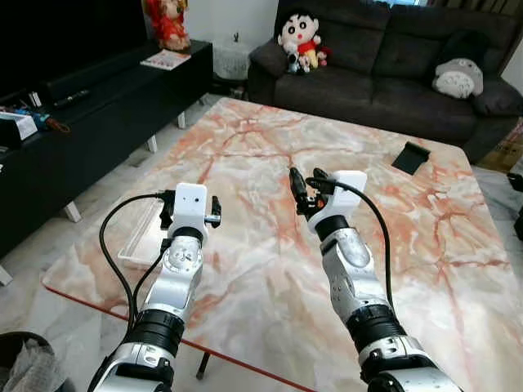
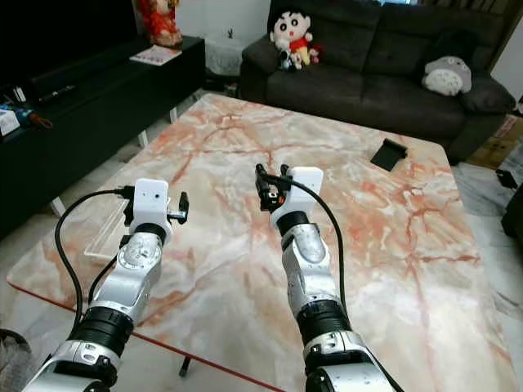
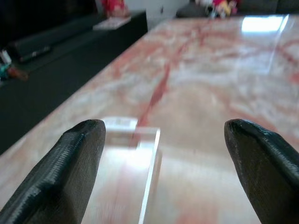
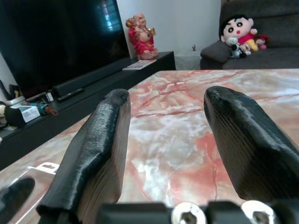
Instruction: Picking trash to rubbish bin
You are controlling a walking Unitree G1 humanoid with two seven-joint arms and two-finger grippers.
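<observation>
A clear plastic tray [image 1: 140, 234] lies flat on the marble table [image 1: 270, 155] near its left edge. My left gripper [image 1: 190, 206] hovers just right of and above it, open, and the left wrist view shows the tray [image 3: 133, 156] low between the two fingertips [image 3: 81, 154]. My right gripper [image 1: 307, 181] is raised over the middle of the table, open and holding nothing, and its fingers [image 4: 100, 140] point toward the TV side. A dark round bin [image 1: 29, 359] with a crumpled liner sits on the floor at the near left corner.
A black TV console [image 1: 98, 106] runs along the left with a narrow floor gap to the table. A dark sofa [image 1: 392, 65] with plush toys stands behind. A small black object [image 1: 411, 157] lies at the table's far right.
</observation>
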